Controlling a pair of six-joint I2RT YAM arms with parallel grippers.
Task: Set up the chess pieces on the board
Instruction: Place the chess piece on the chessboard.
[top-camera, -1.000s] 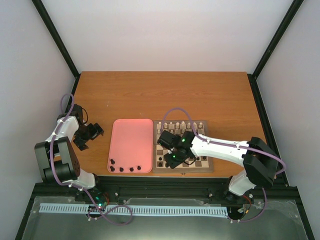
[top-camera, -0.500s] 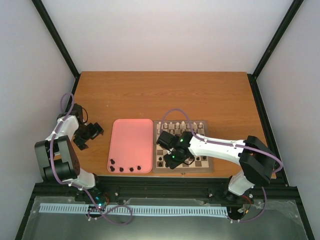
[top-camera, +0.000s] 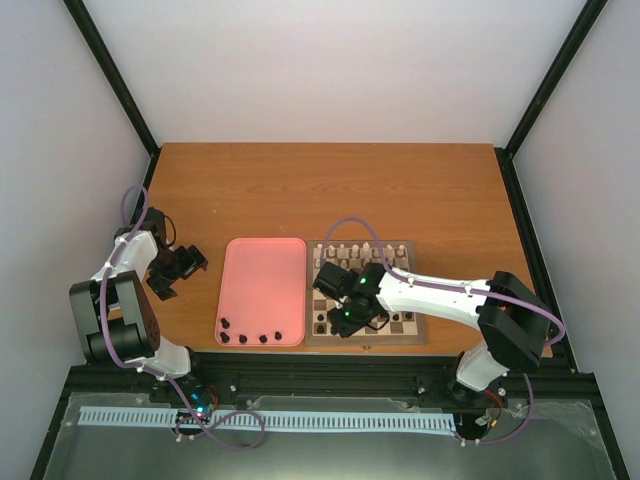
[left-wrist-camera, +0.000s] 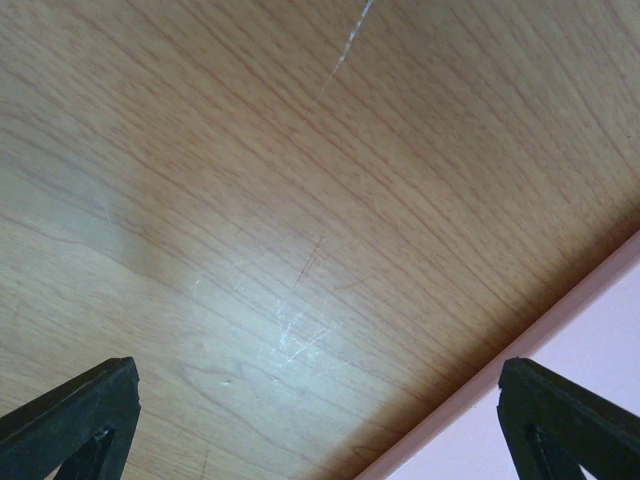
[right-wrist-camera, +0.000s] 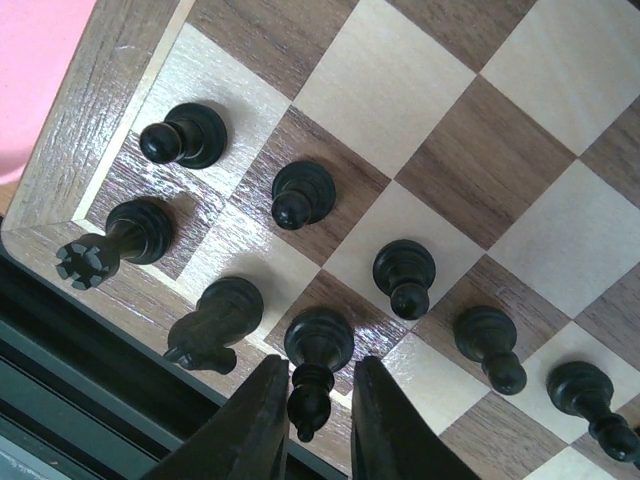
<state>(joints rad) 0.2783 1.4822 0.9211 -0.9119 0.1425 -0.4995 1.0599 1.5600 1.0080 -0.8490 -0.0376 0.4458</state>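
Right pincer (right-wrist-camera: 320, 372): set narrow, one finger on each side of the dark bishop (right-wrist-camera: 318, 343). The wrist view does not show whether the pads press on the piece or stand just clear of it, so the grip cannot be confirmed.

Position of the piece: the bishop stands on the board (top-camera: 366, 342) in the near back row, third square from the left corner. The rook (right-wrist-camera: 135, 235) occupies the corner and the knight (right-wrist-camera: 215, 325) stands between the two. A row of dark pawns (right-wrist-camera: 300, 193) stands one rank further in. The cream pieces (top-camera: 360, 250) line the far edge.

Governing relation: the bishop is upright, and its long axis runs up into the gap between the fingers, with the head nearest the pincer. The knight stands just beside the left finger. Any retreat is therefore best made along the axis of the piece (a sideways exit risks toppling bishop or knight).

Left pincer (left-wrist-camera: 315, 378): spread wide and holding nothing, over bare worktop (left-wrist-camera: 300, 200) beside the left edge of the pink tray (top-camera: 262, 275).

Supply: several dark pieces (top-camera: 263, 338) lie along the near edge of the tray, between the two arms. Those at the right end lie nearer the right pincer, and those at the left end lie nearer the left
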